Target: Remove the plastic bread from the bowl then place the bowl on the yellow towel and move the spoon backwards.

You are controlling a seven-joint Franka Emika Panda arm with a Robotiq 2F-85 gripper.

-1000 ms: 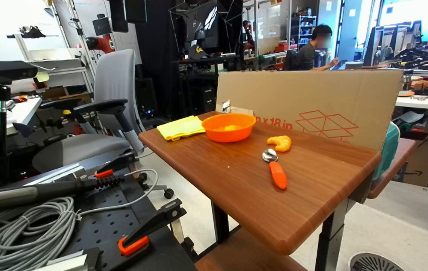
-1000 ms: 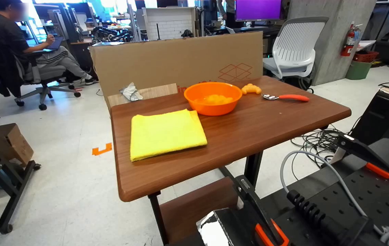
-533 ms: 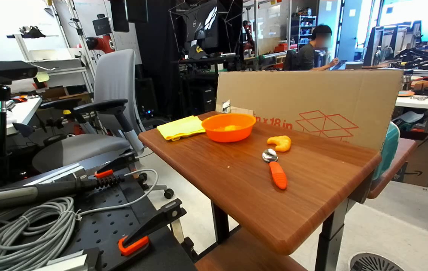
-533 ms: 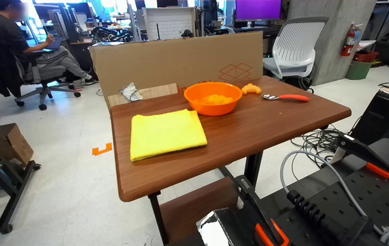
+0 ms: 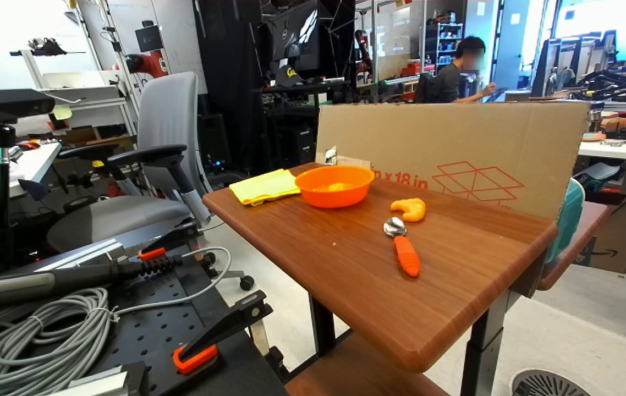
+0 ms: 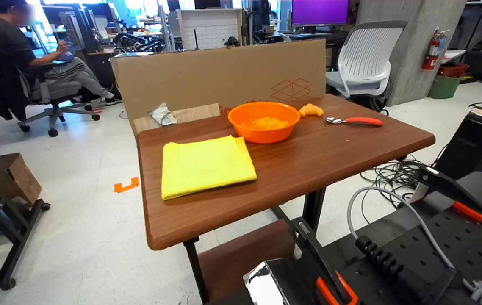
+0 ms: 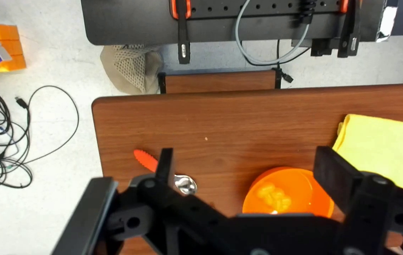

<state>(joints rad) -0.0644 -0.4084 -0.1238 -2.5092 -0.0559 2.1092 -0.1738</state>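
Note:
The orange bowl (image 5: 333, 199) (image 6: 262, 136) (image 7: 302, 184) stands upright on the table with a lumpy yellow piece (image 6: 269, 123) (image 7: 274, 196) inside. The croissant-shaped plastic bread (image 5: 414, 210) (image 6: 311, 110) lies on the table beside the spoon (image 5: 406, 256) (image 6: 361, 121) (image 7: 146, 160); in the wrist view my gripper hides it. The folded yellow towel (image 5: 265, 187) (image 6: 207, 167) (image 7: 382, 145) lies beside the bowl, at the table's end. My gripper (image 7: 245, 149) is open and empty above the table. Its fingers overlap parts of the spoon, bowl and towel in the wrist view.
A tall cardboard sheet (image 5: 456, 148) (image 6: 224, 76) stands along the table's (image 5: 313, 247) far edge. A black cart (image 5: 164, 335) with clamps and a grey cable (image 7: 240, 32) stands along the opposite side. A grey chair (image 5: 167, 126) is near the towel end.
The objects on the table have not moved. Dark gripper parts at the top edge of an exterior view have moved and now hardly show against the black background.

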